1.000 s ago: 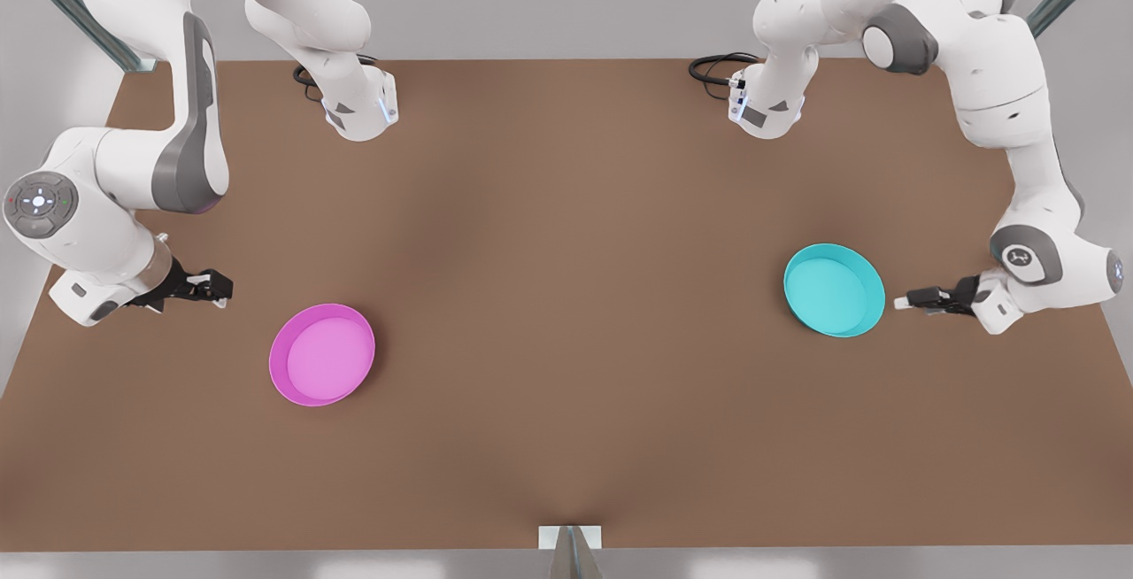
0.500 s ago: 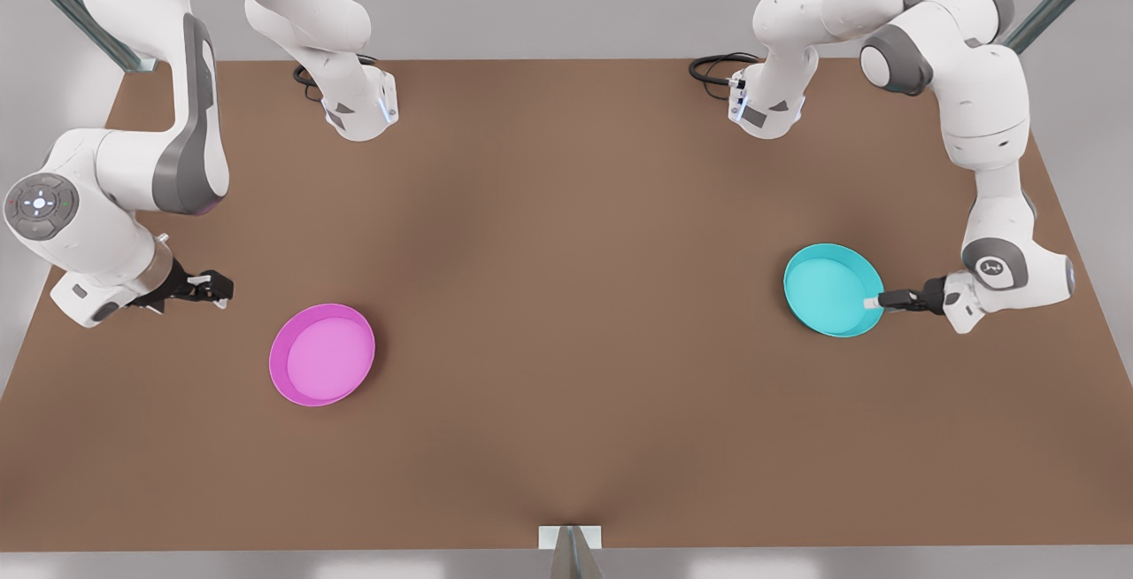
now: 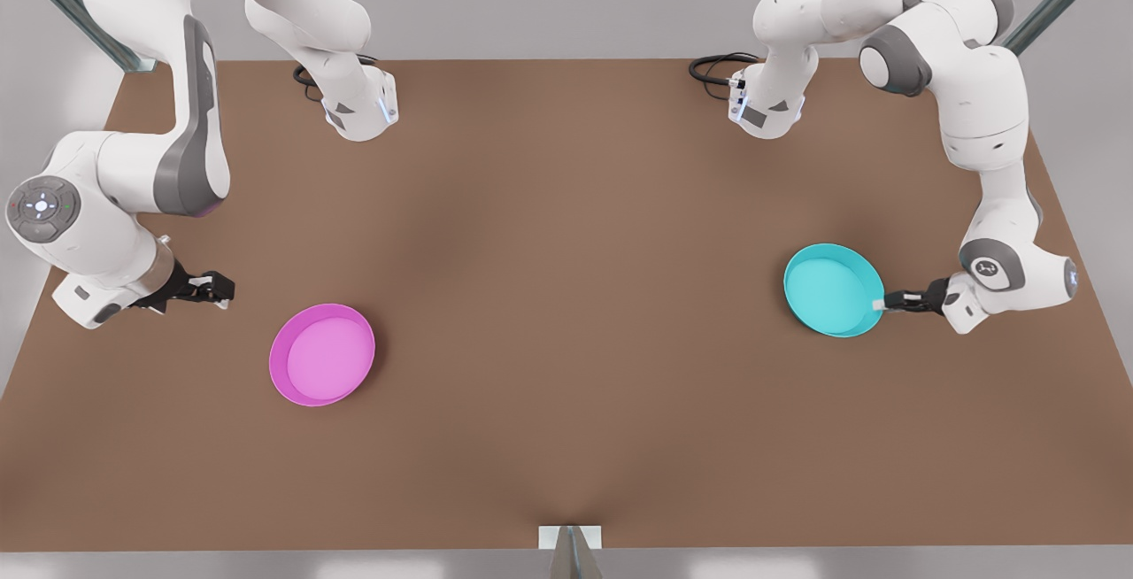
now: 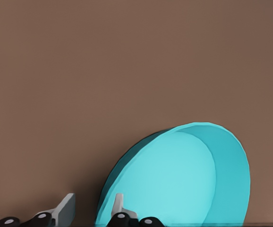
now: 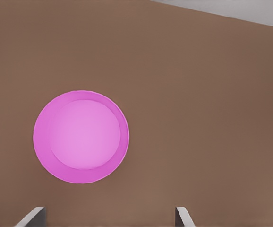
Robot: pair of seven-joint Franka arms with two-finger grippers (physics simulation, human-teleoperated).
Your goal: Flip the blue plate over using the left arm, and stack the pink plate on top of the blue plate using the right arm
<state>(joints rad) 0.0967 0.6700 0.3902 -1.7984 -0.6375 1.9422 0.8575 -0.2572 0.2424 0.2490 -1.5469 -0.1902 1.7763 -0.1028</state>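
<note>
I have the left gripper [image 3: 885,303] straddling the blue plate's [image 3: 830,289] rim, jaws spread and not yet pinching; next I'd close and lift to flip, while the right gripper [image 3: 219,287] waits spread beside the pink plate [image 3: 322,354].

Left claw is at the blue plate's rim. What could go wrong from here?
1. The left claw stands open astride just the rim of the blue plate. So shallow a bite may slip on closing or mid-flip.
2. The right claw waits open, apart from the pink plate. If the blue plate lands shifted or tilted, the stack could sit crooked.
</note>
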